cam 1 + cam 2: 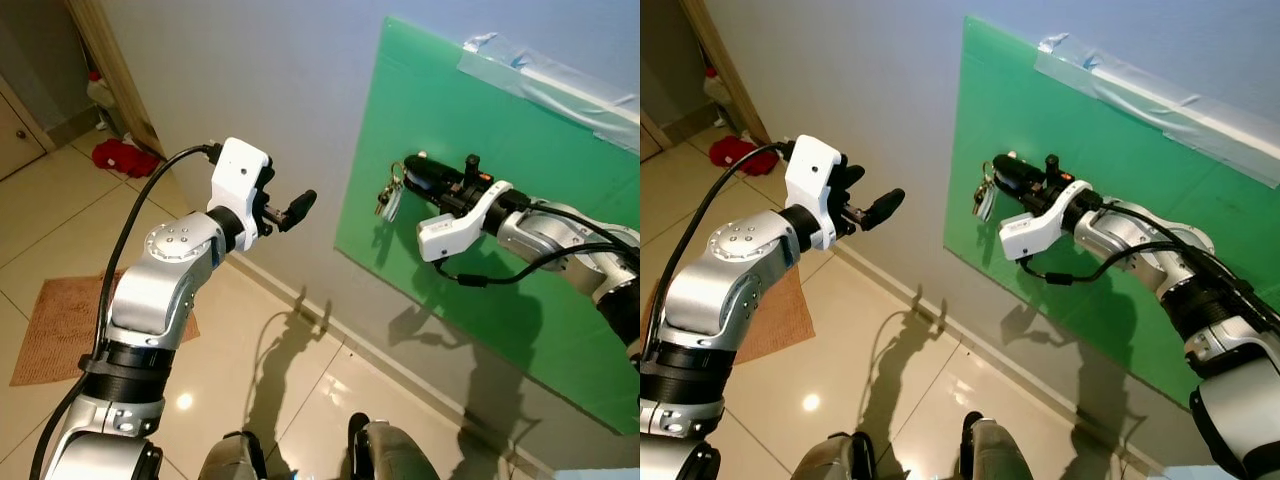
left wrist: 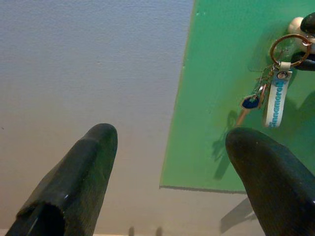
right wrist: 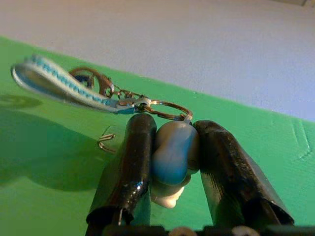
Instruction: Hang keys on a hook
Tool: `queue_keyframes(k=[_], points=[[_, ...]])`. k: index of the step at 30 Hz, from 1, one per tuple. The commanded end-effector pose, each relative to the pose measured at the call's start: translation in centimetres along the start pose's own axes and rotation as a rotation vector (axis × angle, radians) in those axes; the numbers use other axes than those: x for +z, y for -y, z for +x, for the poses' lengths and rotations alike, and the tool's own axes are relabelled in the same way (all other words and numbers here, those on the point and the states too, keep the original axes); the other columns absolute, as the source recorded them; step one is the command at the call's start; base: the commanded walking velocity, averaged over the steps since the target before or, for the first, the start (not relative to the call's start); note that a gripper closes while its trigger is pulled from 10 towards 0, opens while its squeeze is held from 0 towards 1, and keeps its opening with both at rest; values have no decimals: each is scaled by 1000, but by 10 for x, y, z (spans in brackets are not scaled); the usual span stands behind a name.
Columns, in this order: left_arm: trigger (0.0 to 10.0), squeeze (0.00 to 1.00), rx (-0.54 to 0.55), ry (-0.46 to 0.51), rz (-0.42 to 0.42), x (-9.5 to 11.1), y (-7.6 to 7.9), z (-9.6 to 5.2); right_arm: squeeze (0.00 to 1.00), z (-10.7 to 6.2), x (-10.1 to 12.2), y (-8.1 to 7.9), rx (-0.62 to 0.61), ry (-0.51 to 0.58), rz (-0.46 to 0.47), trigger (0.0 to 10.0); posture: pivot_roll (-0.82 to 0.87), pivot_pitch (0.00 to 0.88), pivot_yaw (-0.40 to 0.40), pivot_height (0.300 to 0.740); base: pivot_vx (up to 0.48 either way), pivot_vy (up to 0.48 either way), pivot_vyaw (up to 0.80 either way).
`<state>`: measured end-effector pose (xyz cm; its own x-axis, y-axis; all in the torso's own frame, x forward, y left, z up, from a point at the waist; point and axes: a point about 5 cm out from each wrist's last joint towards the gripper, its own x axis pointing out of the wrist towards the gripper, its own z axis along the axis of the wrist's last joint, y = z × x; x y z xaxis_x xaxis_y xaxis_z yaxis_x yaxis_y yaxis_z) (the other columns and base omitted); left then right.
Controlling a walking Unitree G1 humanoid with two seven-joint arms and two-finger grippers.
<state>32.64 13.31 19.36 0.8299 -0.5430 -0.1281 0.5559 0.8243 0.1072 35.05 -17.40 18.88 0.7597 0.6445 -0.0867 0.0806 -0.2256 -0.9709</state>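
The keys (image 1: 388,200) hang by their ring from a blue and white charm by the green board (image 1: 560,230), strap dangling. The right gripper (image 3: 170,129) sits at the ring, fingers narrowed around the charm. The left gripper (image 2: 170,147), spread wide, hovers well apart near the grey wall (image 1: 260,80)

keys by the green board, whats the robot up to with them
The right gripper is at the green board on the wall, its fingers around a blue and white charm. The keys, on a ring with a blue and white strap, hang from that charm. The ring is not yet on the board's hook. The left gripper is open and empty, held up in front of the wall, apart from the board.
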Motion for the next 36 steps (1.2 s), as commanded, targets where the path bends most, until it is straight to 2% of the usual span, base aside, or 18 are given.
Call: queue_keyframes(k=[1,10,14,19,23,28,31,34,36], points=[[10000,0,-15,-3,1,-1,3,-1,0,-6,-4,-3,5,-44,64,0,-101,164,-8,740,0,0,0],[10000,0,-16,-6,3,0,4,0,0,-9,2,-10,46,-37,137,0,-98,170,-8,740,0,0,0],[10000,0,-16,-8,2,-1,4,-1,0,-9,5,-6,26,-43,227,0,-100,172,-9,740,0,0,0],[10000,0,-17,-7,0,-1,4,-1,0,-9,6,-5,28,-40,224,0,-100,172,-10,740,0,0,0],[10000,0,-15,-3,-1,0,4,0,0,-8,5,3,31,-29,155,0,-104,174,-15,740,0,0,0],[10000,0,-12,-2,-3,-1,3,-1,0,-9,4,2,44,-34,148,0,-102,174,-17,740,0,0,0],[10000,0,-9,-1,-6,-1,3,-2,0,-8,3,0,42,-67,233,0,-102,174,-17,740,0,0,0],[10000,0,-7,-1,-7,0,3,-2,0,-7,2,-1,46,-75,255,0,-97,176,-20,740,0,0,0],[10000,0,-5,-1,-7,0,2,-2,0,-5,3,-2,44,-87,313,0,-94,176,-20,740,0,0,0]])
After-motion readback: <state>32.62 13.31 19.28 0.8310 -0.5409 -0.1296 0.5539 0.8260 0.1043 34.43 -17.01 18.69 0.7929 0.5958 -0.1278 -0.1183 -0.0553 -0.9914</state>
